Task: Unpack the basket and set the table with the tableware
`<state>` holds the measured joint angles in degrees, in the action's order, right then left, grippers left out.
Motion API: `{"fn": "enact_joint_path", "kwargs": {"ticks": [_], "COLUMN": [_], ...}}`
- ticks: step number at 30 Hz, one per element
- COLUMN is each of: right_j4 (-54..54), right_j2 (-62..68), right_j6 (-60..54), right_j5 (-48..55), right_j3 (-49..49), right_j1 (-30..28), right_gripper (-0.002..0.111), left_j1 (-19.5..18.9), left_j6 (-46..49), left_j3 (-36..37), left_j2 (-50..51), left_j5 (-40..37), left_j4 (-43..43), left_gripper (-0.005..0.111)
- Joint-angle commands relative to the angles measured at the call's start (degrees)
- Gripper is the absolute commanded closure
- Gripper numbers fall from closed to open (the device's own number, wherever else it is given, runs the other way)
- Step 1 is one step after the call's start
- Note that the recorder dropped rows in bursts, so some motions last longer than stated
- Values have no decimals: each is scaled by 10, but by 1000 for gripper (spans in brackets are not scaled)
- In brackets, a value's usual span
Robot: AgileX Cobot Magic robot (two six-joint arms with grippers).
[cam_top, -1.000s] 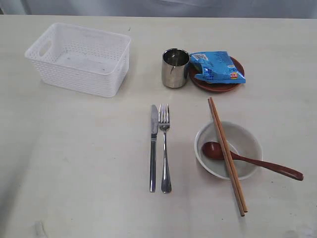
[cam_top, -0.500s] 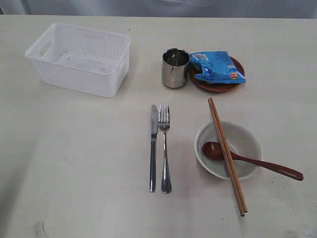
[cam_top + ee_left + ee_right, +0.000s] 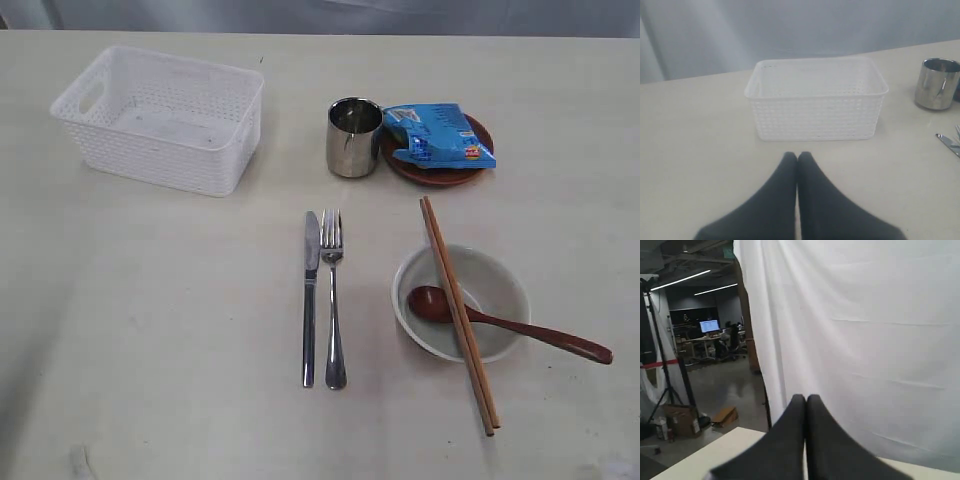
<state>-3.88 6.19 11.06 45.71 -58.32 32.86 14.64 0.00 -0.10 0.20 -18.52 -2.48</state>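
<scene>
While the basket (image 3: 160, 118) is shown in the exterior view on the table (image 3: 150, 330) near the laid-out tableware (image 3: 333, 300), the left gripper (image 3: 797, 156) is seen pressed together on nothing, the basket just ahead of its tips, and the right gripper (image 3: 805, 398) is seen closed and empty, facing a white curtain (image 3: 865, 315).

desk (image 3: 150, 330): pale cream, faint wood grain
left side, exterior view: white lattice basket (image 3: 150, 160), upright
middle: steel cup (image 3: 353, 140), upright, just beside reddish-brown plate (image 3: 440, 177)
below cup: knife (image 3: 310, 300) and fork (image 3: 333, 300), parallel, close together, knife on left
right of cutlery: pale bowl (image 3: 497, 287), near plate, well apart from basket
</scene>
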Motion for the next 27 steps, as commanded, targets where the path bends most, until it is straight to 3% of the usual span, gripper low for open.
{"fn": "enact_joint_path", "kwargs": {"ticks": [1, 11, 16, 22, 27], "right_j4": [2, -7, -1, 24, 16], "right_j2": [-31, -62, -62, -62, -62], "right_j6": [-86, -208, -214, -214, -214], "right_j5": [-45, -180, -323, -407, -489], "right_j3": [44, 146, 219, 304, 439], "right_j1": [-24, -97, -145, -194, -225], "right_gripper": [109, 109, 109, 109, 109], "left_j1": [4, 4, 4, 4, 4], "left_j6": [0, 0, 0, 0, 0], "left_j3": [1, 1, 1, 1, 1], "left_j2": [-2, -2, -2, -2, -2], "left_j5": [0, 0, 0, 0, 0], "left_j4": [0, 0, 0, 0, 0], "left_gripper": [107, 107, 107, 107, 107]}}
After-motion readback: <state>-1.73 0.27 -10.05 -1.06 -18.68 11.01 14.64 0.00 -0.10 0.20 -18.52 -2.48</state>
